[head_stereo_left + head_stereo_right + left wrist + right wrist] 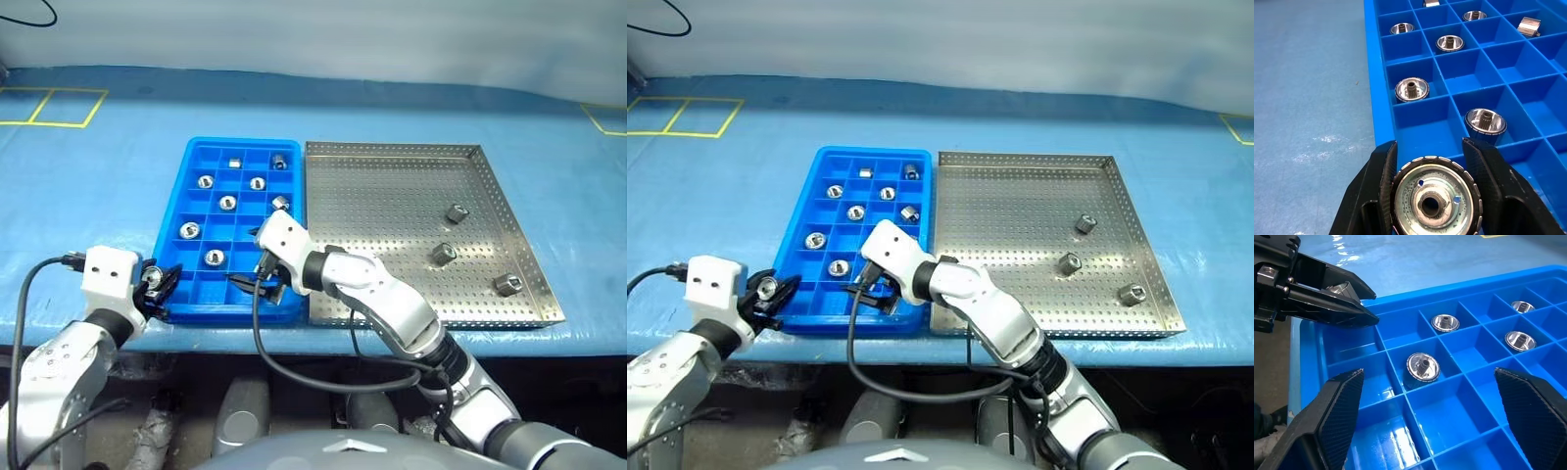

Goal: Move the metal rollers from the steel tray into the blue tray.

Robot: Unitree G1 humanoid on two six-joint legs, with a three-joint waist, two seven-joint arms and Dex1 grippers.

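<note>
Wide-spread right end effector (1437,423) above blue tray (1459,377); eight metal rollers (1422,367) inside

The blue tray's (196,157) right-hand compartments are partly hidden by the right gripper (257,282). The held roller (1436,196) is cut off by the picture's edge in the left wrist view.

Glossy blue plastic tray (174,227), shiny metal rollers (1411,89) — perforated steel tray (392,211) matt-bright, gripper pads (1535,406) textured black.

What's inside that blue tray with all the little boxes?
The blue tray holds eight metal rollers, one per compartment. The right gripper hangs open over the near corner and hides some compartments there.
</note>
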